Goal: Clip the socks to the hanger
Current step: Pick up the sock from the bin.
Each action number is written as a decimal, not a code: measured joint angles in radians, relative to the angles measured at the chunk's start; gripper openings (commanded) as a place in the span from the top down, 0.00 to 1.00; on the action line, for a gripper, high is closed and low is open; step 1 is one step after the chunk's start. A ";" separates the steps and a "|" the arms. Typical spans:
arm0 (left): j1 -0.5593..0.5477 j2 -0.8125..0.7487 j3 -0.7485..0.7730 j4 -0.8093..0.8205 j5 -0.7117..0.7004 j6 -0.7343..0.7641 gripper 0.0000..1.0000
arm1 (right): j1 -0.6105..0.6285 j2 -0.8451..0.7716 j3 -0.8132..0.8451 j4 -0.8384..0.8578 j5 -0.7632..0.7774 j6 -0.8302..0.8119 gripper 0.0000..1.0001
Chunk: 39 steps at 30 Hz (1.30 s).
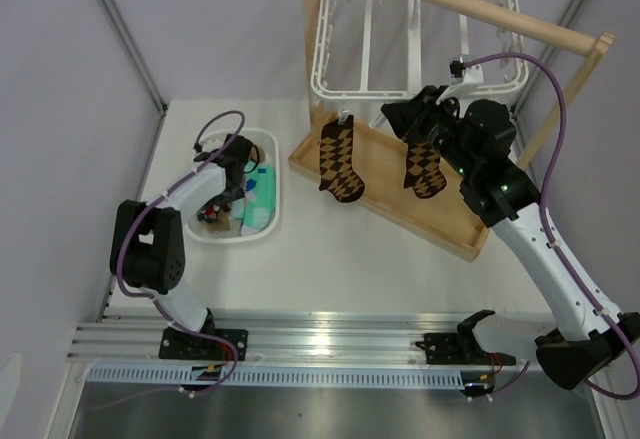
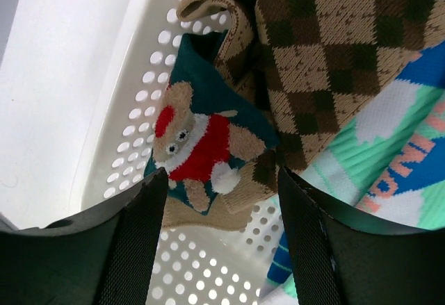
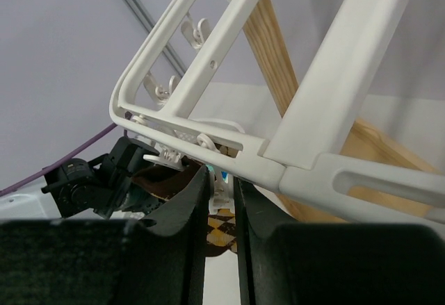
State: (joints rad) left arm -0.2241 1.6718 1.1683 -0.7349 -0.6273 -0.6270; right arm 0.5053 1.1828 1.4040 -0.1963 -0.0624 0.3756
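The white grid hanger [image 1: 420, 34] hangs from a wooden rod. Two brown argyle socks [image 1: 340, 164] [image 1: 424, 169] dangle from its front clips. My right gripper [image 1: 412, 124] is at the top of the right-hand sock. In the right wrist view it [image 3: 221, 178] is shut on a white clip [image 3: 224, 187] under the hanger frame [image 3: 278, 153], with argyle fabric [image 3: 222, 227] below. My left gripper [image 1: 237, 177] is open, low inside the basket. In the left wrist view it [image 2: 221, 183] straddles a teal sock with a bear figure [image 2: 195, 142], beside an argyle sock [image 2: 327, 48] and a mint sock [image 2: 389, 145].
The white perforated oval basket [image 1: 268, 149] [image 2: 132, 117] sits at the left. The wooden stand's tray [image 1: 440, 227] and rod [image 1: 480, 9] are at the back right, with slanted posts. A metal rail [image 1: 320, 339] runs along the near edge.
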 measured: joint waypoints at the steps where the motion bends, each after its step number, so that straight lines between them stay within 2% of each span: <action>1: 0.000 0.006 0.002 -0.005 -0.003 0.003 0.33 | -0.002 0.000 0.000 0.000 -0.004 0.003 0.94; 9: 0.000 0.045 0.014 -0.033 -0.028 0.014 0.37 | -0.013 0.000 -0.007 0.010 -0.024 0.017 0.94; 21: 0.001 0.053 0.020 -0.047 -0.051 0.026 0.60 | -0.019 0.000 -0.013 0.016 -0.034 0.026 0.94; 30: 0.002 0.050 0.036 -0.068 -0.059 0.027 0.56 | -0.021 -0.001 -0.013 0.016 -0.037 0.035 0.94; 39: 0.015 0.047 0.036 -0.071 -0.060 0.033 0.59 | -0.023 -0.002 -0.013 0.016 -0.043 0.036 0.94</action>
State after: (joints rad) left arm -0.2089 1.7187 1.2045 -0.8059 -0.6876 -0.5938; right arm 0.4820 1.1812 1.3914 -0.1799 -0.1051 0.4114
